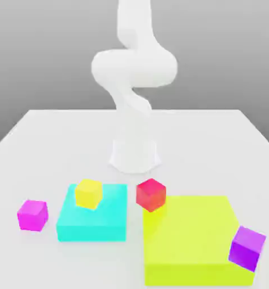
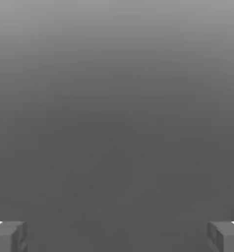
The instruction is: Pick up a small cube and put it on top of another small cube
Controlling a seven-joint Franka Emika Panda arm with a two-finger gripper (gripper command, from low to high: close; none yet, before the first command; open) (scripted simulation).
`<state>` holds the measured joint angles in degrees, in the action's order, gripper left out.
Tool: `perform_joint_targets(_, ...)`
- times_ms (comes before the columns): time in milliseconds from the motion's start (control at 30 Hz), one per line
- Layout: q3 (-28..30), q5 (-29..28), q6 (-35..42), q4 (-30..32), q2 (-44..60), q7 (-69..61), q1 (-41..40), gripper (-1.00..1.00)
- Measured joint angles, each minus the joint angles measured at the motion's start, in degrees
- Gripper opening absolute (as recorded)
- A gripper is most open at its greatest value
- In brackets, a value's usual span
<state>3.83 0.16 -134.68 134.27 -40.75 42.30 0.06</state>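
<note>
Gripper (image 2: 117, 237): spread wide, with nothing between its fingertips; we judge the step in hand to be the approach to the pink cube.
Magenta-pink cube (image 1: 33, 215): on the table (image 1: 74, 141), towards its side edge at the exterior view's left, just beside the cyan block (image 1: 92, 232) and apart from it. We should come down from straight above, jaws turned to match two opposite faces, and keep clear of the block's side.
Grip: we want both pads low and level on the faces before closing; an off-centre pinch could twist the cube.
Red cube (image 1: 151, 195): at the lime block's (image 1: 199, 274) far corner, towards the exterior view's left; we cannot tell how much of it overhangs. We judge this perch easy to upset, so we should lift well above it, centre, lower gently and release without sideways push.
Yellow cube (image 1: 89, 193): by the cyan block's far edge; we leave it alone.
Violet cube (image 1: 247, 248): at the lime block's near corner, towards the exterior view's right; not ours to take.
Arm (image 1: 135, 68) and cubes: we can read no brand, label or writing.
</note>
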Motion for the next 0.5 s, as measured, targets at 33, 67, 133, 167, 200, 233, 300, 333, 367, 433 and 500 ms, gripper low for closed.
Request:
perform_joint_targets(33, 1.8, 0.0, -1.3, 1.1, 2.3, -1.5, 0.1, 0.0)
perform_joint_targets(67, 3.4, 0.2, -2.5, 2.1, 4.4, -3.1, 0.1, 0.0)
perform_joint_targets(133, 6.5, 0.6, -5.0, 4.2, 8.6, -6.2, -0.2, 0.0)
perform_joint_targets(167, 8.1, 0.9, -6.1, 5.2, 10.7, -7.8, -0.2, 0.0)
perform_joint_targets(200, 9.6, 1.2, -7.3, 6.2, 12.7, -9.4, -0.3, 0.0)
perform_joint_targets(233, 11.2, 1.4, -8.5, 7.2, 14.8, -11.0, -0.4, 0.0)
perform_joint_targets(300, 14.1, 2.1, -10.8, 9.2, 18.9, -14.3, -0.8, 0.0)
perform_joint_targets(333, 15.5, 2.6, -12.0, 10.2, 21.0, -16.0, -1.0, 0.0)
perform_joint_targets(367, 16.8, 3.0, -13.2, 11.2, 23.1, -17.7, -1.3, 0.0)
perform_joint_targets(433, 19.4, 4.0, -15.5, 13.2, 27.3, -21.2, -2.0, 0.0)
perform_joint_targets(500, 21.8, 5.0, -17.8, 15.2, 31.5, -24.7, -2.7, 0.0)
